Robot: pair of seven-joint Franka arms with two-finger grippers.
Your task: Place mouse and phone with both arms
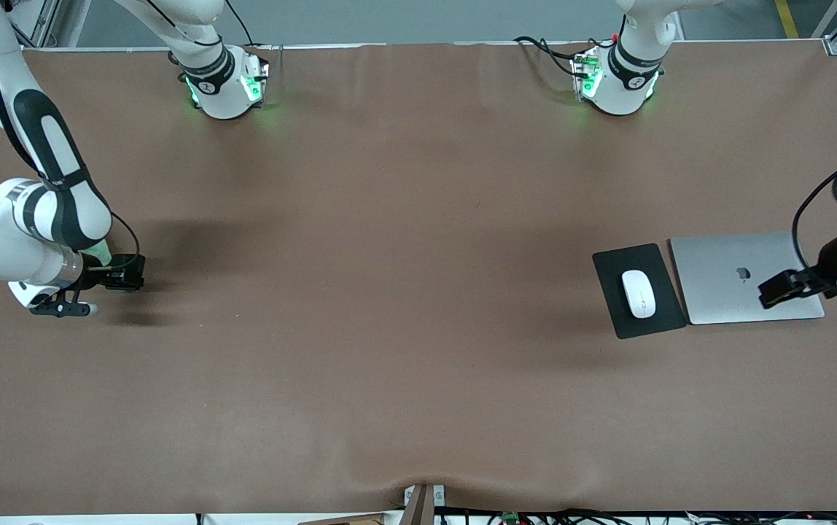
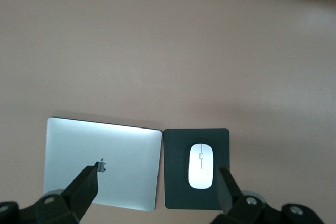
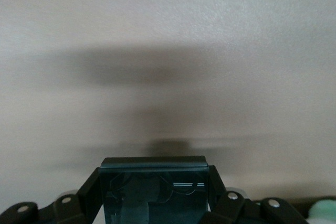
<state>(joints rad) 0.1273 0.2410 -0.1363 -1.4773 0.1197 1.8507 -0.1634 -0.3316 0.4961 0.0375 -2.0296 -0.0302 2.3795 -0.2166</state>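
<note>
Mouse (image 1: 639,293) already sits on the black mouse pad (image 1: 612,295), just beside the closed silver laptop (image 1: 725,292), toward the left arm's end of the table, so the mouse half looks done. Left gripper (image 2: 157,192) hangs above laptop and pad, fingers (image 2: 84,187) spread wide with nothing between them. Phone (image 3: 154,190) is pinched between the right gripper's (image 3: 154,198) fingers, held over bare brown table (image 1: 389,292) at the right arm's end. Step in hand, as I judge it: placing the phone. Next move likely calls for lowering it and setting it down flat somewhere on the bare table just below, then letting go; the target spot isn't marked, so can't say exactly where. Hard to make out: in the front view the phone is hard to tell apart from the right gripper's black fingers. The wrist view cuts the phone's lower part off. The left arm's wrist runs off the front view's edge.
</note>
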